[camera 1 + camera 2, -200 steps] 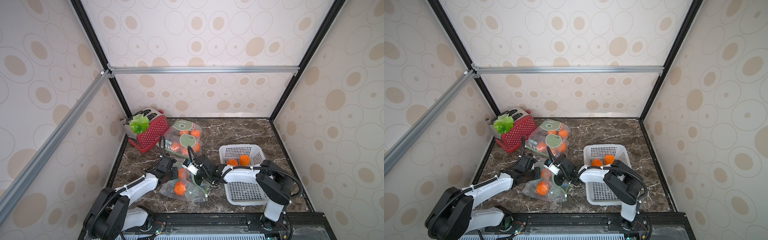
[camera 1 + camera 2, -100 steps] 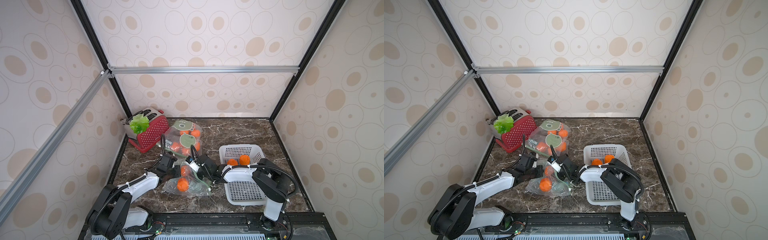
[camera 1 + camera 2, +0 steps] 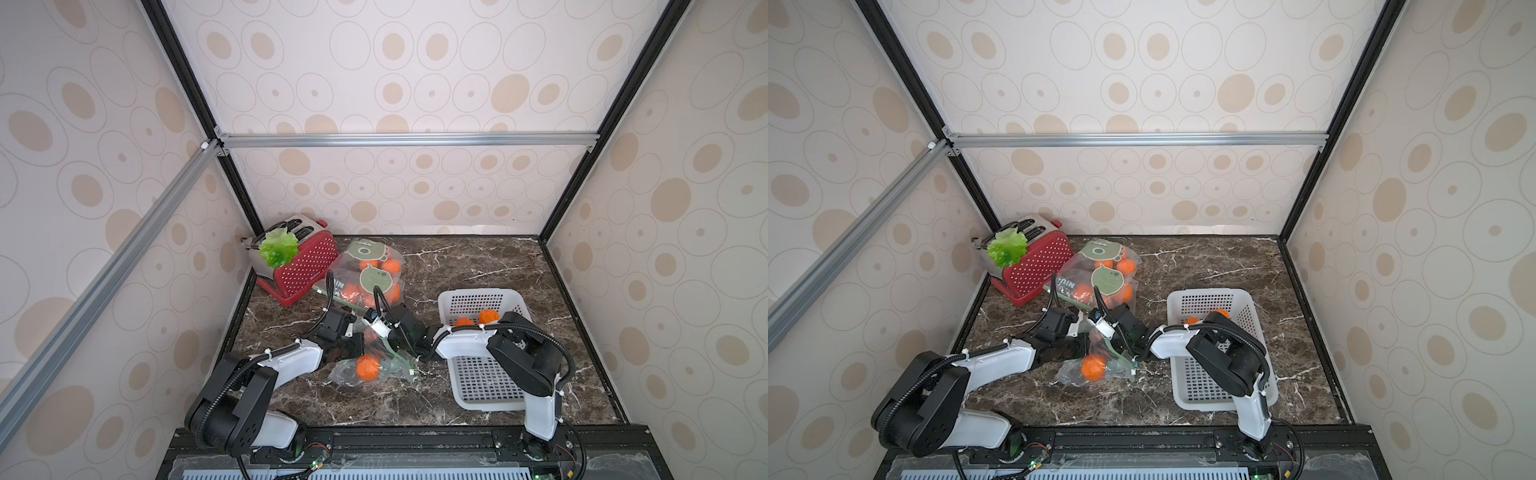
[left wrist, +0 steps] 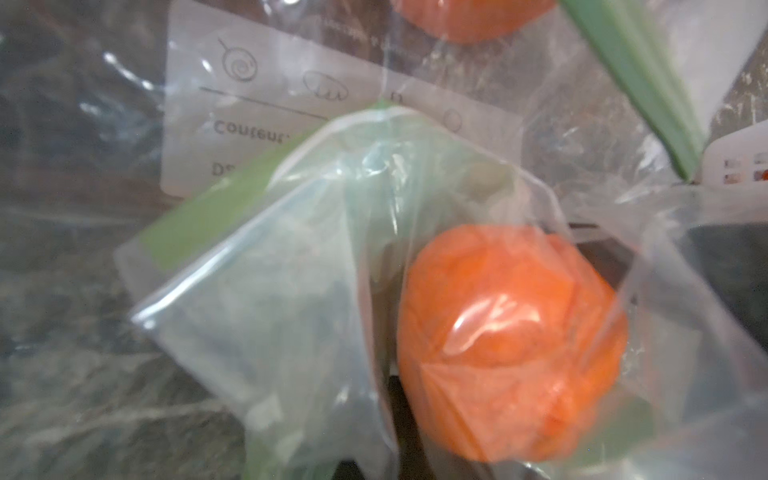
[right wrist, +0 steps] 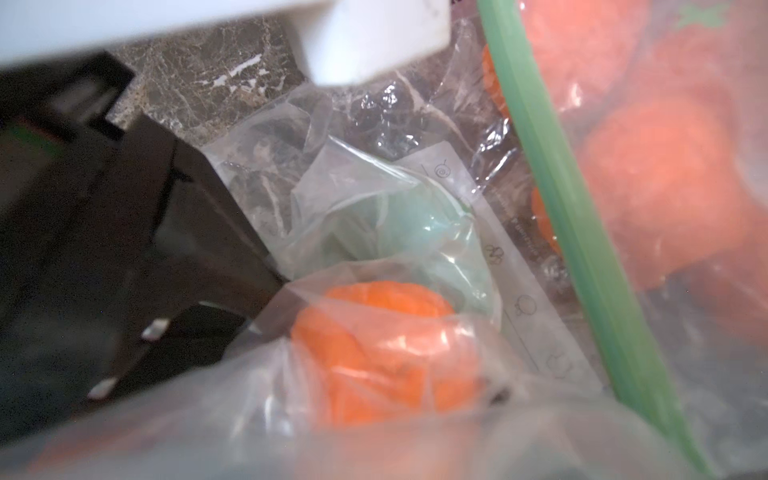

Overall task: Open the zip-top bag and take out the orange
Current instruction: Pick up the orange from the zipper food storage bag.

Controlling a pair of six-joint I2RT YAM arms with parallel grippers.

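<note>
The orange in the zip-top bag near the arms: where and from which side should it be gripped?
Grip the orange across its round middle, probably entering past the green zip strip on the basket side of the zip-top bag; film covers it elsewhere.

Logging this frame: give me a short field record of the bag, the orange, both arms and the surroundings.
zip-top bag: on the table, between both arms
orange: inside the bag
left gripper: jaws shut, pinching the bag film
right gripper: by the green zip strip; jaws unclear
basket: right of the bag, holds two oranges
behind: second bag of oranges, red toaster with leaf
</note>
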